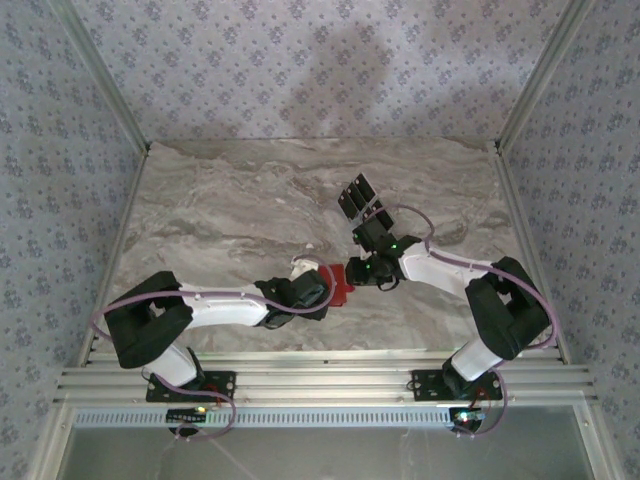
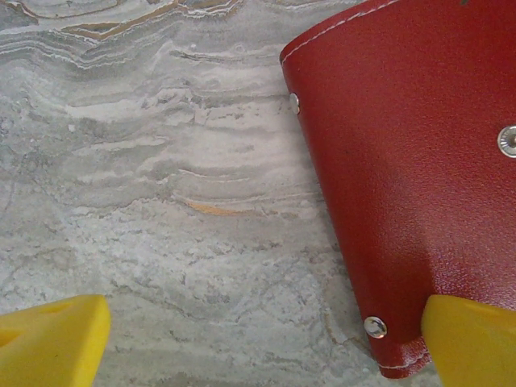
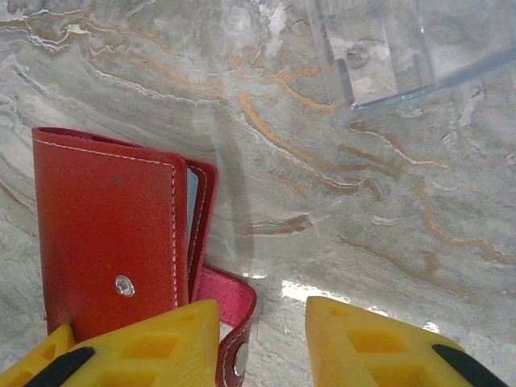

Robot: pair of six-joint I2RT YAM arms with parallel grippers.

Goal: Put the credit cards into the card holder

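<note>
Marble table (image 1: 200,220) underneath. Left of centre in the top view: left gripper (image 1: 316,291), spread wide, clamped on nothing. Seen from the left wrist, one yellow fingertip (image 2: 463,339) touching the lower corner of the red card holder (image 2: 403,161). Card holder flat on the marble just below frame centre, between both grippers. Immediately right of it: right gripper (image 1: 356,272), jaws partly apart, bare marble in the gap, snap tab (image 3: 230,310) beside the left finger, not pinched. Above that gripper: clear plastic stand, well apart from the card holder. Clear plastic stand (image 3: 387,56) at upper right of the right wrist view.
</note>
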